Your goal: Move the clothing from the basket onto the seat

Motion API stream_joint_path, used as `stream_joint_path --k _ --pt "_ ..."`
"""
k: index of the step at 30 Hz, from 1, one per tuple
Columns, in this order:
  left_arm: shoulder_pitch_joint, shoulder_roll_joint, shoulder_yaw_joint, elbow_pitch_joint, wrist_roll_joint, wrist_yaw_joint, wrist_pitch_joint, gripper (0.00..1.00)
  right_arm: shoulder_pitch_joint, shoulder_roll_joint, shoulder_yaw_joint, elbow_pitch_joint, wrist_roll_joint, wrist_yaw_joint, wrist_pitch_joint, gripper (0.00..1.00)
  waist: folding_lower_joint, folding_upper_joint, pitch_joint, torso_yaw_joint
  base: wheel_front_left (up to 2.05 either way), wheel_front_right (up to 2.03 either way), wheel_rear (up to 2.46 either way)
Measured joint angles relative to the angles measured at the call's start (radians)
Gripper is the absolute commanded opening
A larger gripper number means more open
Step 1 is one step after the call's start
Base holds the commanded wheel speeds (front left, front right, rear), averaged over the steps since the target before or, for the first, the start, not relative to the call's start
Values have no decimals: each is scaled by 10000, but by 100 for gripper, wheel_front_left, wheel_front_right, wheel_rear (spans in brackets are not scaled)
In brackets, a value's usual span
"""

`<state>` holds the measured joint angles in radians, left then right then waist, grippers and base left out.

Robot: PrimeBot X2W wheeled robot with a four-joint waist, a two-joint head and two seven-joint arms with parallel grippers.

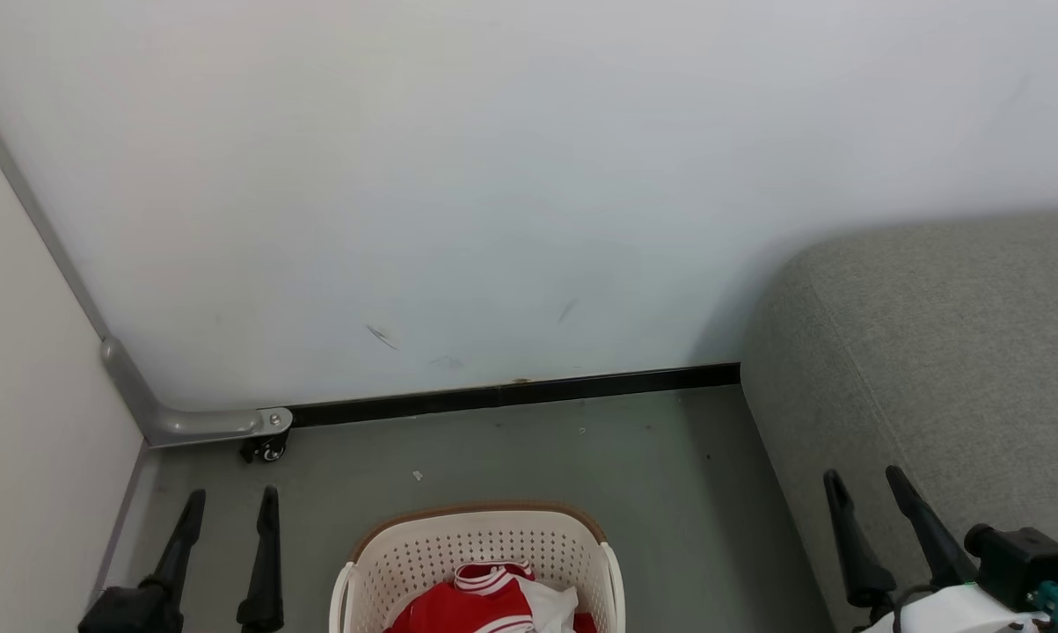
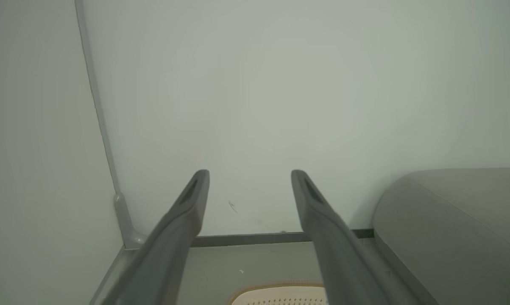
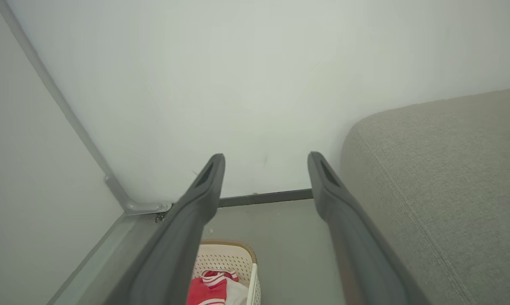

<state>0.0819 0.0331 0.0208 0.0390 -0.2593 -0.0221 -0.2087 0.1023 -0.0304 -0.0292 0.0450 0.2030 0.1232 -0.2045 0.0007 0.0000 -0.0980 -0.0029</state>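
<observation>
Bottom edge cuts off basket [image 1: 480, 545]; clothing [image 1: 458, 613] inside partly seen.

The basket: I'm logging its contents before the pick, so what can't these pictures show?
- Head view: the bottom edge cuts off the near half of the basket, so the clothing count is unclear.
- Right wrist view: a finger of the right gripper hides the basket's left side.

wall [image 1: 493, 176]: pale, plain, few dark scuffs, ahead of left gripper [image 1: 233, 492] | side wall [image 1: 18, 396]: cream, to its left | trim [image 1: 212, 425]: grey metal, down the corner, bending along the floor | caster [image 1: 269, 451]: black, under trim end | skirting [image 1: 511, 393]: black | floor [image 1: 511, 457]: grey, specks | light: soft, even
</observation>
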Motion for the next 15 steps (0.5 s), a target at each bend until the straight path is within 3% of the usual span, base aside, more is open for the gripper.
stream_joint_path --k 7,11,15 --pt "319 31 -671 416 612 299 -230 100 155 -23 109 345 -988 2 -249 100 0 0 -32 -51 0 0 0" --pt "390 42 -796 899 222 725 -376 100 381 -29 67 667 -1534 2 -376 100 -1 0 -58 -62 0 0 0" --pt "502 61 -1005 1463 73 826 -407 100 375 -29 38 1007 -1743 2 -435 100 -1 1 -54 -73 0 0 0"
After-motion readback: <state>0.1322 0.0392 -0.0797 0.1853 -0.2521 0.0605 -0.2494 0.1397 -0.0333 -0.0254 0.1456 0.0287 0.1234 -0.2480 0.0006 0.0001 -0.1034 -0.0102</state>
